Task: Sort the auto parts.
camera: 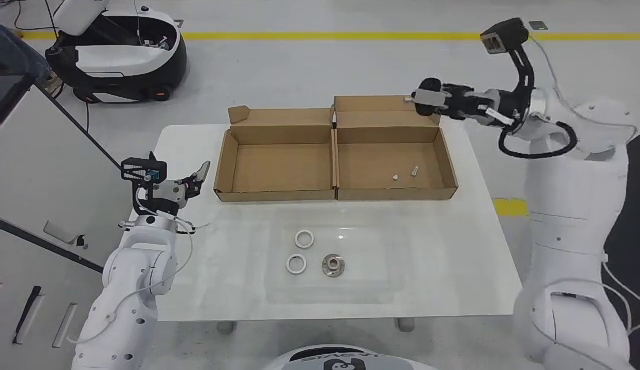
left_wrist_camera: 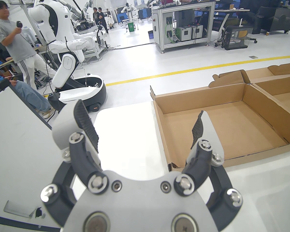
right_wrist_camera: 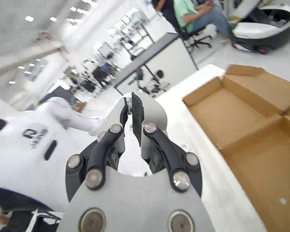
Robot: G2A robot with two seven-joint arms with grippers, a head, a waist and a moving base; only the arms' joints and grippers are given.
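Surface (camera: 450,260) with two open cardboard boxes (camera: 275,165) side by side along its far edge, presumably one per part type. We see the left gripper (left_wrist_camera: 140,112) wide open and empty at the left edge. The right gripper (right_wrist_camera: 130,97), above the right box's (camera: 380,155) far flap, is pinched on a part. A flanged metal part (camera: 331,264) and two white rings (camera: 303,238) lie unsorted near the front edge. Smallest, the threaded bolt (right_wrist_camera: 128,106) it holds matches two bolts (camera: 412,170) inside that box.

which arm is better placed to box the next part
Right. The right gripper is shut on a small bolt at the far edge of the right cardboard box; the left gripper is open and empty.
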